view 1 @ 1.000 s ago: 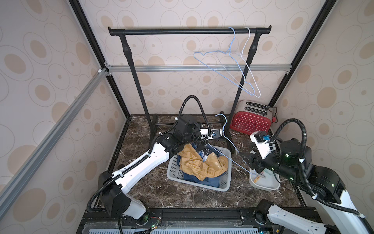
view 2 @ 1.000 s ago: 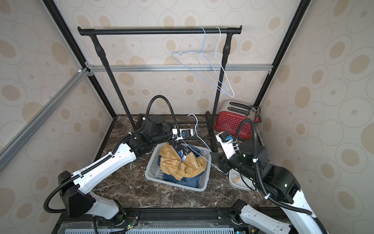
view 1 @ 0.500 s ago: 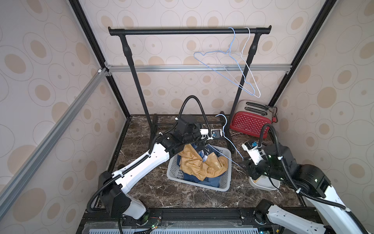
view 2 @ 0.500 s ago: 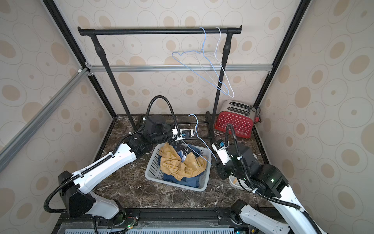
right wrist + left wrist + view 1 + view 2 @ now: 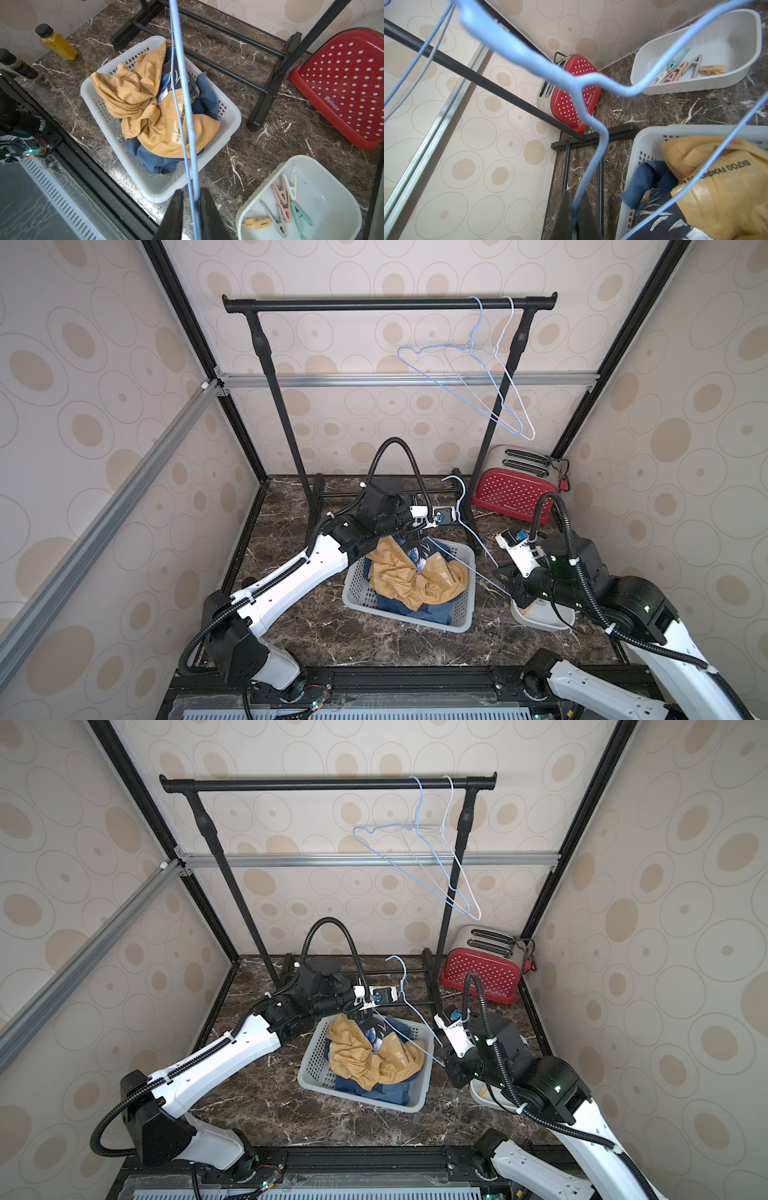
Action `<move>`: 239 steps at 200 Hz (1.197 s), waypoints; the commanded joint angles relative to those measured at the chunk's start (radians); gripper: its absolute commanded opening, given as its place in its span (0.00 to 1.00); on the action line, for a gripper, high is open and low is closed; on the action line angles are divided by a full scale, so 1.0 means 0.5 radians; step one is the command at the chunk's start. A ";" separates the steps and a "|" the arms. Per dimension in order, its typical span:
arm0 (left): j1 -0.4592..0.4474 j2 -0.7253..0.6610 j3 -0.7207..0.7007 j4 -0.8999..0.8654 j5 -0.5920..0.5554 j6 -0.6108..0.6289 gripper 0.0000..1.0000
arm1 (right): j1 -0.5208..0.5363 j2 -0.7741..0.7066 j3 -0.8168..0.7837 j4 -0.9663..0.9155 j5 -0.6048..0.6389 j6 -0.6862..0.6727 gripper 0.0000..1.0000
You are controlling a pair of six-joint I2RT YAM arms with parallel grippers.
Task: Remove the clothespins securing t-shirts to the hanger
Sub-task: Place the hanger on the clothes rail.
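Left gripper (image 5: 575, 194) clamps the blue hanger (image 5: 580, 87) near its hook; right gripper (image 5: 191, 192) straddles its far wire, grip unconfirmed, so a pull now may slip and drop it onto the t-shirts (image 5: 135, 99) in the basket (image 5: 116, 149) beneath. The clothespins (image 5: 282, 197) lie flat in the tray (image 5: 328, 197) beside the right gripper, long axes mostly parallel, the orange one crosswise.

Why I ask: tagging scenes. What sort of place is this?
Probably a lab robot cell staged as a laundry corner: garment rack, basket of t-shirts, tray of clothespins.

The t-shirts (image 5: 149, 116) are mustard and blue, the hanger (image 5: 191, 133) pale blue, the toaster (image 5: 342, 83) red, white-dotted.
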 commanded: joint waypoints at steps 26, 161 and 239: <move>0.018 -0.052 0.018 0.054 0.038 -0.019 0.00 | -0.032 -0.007 -0.027 -0.011 -0.030 -0.048 0.18; 0.018 -0.092 -0.035 0.141 -0.033 -0.080 0.65 | -0.040 0.133 0.080 0.133 -0.043 0.064 0.00; 0.059 -0.289 -0.167 0.159 -0.157 -0.157 0.83 | -0.038 0.331 0.239 0.339 0.081 0.128 0.00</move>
